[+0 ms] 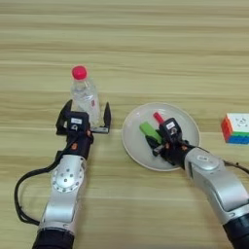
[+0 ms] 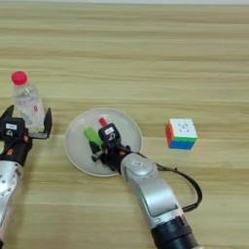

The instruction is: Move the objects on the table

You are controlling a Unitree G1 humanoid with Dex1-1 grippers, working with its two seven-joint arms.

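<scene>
No readable text, brand or number on anything, small white label on the right gripper (image 1: 156,145) just behind its fingers, another on the left gripper (image 1: 83,118) (print on both too small to read)

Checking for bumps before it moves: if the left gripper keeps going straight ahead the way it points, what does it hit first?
Probably the bottle: it stands just ahead of the open left gripper, between its fingers, though depth is uncertain.
</scene>
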